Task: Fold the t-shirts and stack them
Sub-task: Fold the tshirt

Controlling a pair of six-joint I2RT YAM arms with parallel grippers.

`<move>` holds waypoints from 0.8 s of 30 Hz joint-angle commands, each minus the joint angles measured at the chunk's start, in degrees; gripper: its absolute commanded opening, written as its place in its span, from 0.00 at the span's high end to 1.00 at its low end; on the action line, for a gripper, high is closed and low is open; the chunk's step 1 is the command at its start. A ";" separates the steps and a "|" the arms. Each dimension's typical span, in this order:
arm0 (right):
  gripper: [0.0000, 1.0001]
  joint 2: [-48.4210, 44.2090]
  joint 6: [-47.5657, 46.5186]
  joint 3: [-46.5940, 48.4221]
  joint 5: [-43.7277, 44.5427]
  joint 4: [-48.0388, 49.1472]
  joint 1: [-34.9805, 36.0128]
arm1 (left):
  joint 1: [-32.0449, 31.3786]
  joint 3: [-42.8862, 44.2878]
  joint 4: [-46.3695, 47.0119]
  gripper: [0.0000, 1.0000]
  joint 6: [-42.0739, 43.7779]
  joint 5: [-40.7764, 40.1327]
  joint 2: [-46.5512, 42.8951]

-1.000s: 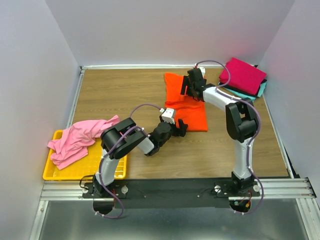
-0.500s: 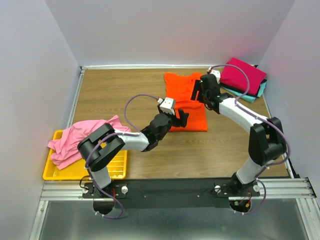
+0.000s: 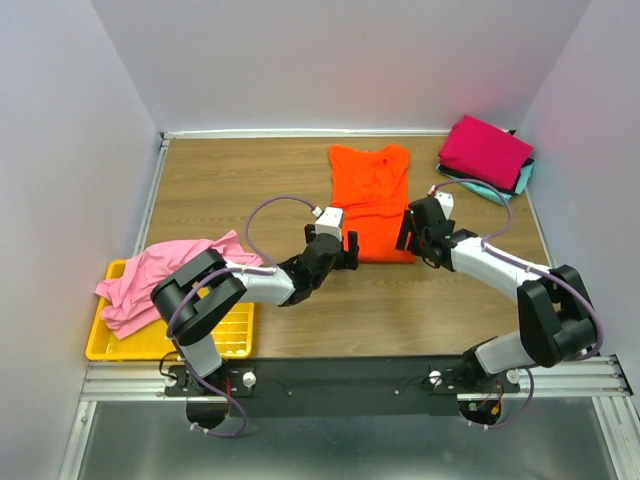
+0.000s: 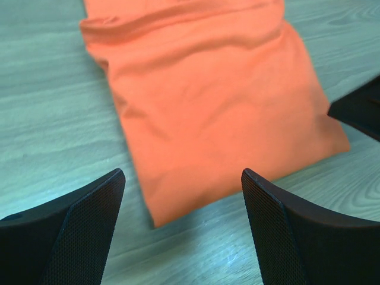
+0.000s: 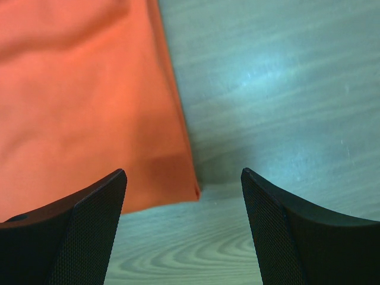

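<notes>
The orange t-shirt (image 3: 372,200) lies flat on the table as a long strip, its sides folded in. My left gripper (image 3: 347,250) is open and empty just short of the shirt's near left corner (image 4: 155,221). My right gripper (image 3: 405,236) is open and empty at the near right corner (image 5: 196,191). The shirt fills the upper middle of the left wrist view and the left part of the right one (image 4: 214,113) (image 5: 89,107). A crumpled pink t-shirt (image 3: 160,277) lies on the yellow tray. A folded magenta t-shirt (image 3: 486,150) tops a stack with dark and teal ones (image 3: 478,188) at the back right.
The yellow mesh tray (image 3: 222,342) sits at the near left edge of the wooden table (image 3: 240,180). White walls enclose the table on three sides. The right gripper's tip shows as a dark shape in the left wrist view (image 4: 359,113).
The right gripper came back from the shirt's far end to its near right corner, leaving the shirt flat. The left gripper drew back slightly to the near left corner.
</notes>
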 commanded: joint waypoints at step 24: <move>0.39 0.71 3.67 -8.44 -5.85 3.70 0.25 | 1.23 -2.43 -5.94 0.17 -6.68 -0.68 0.29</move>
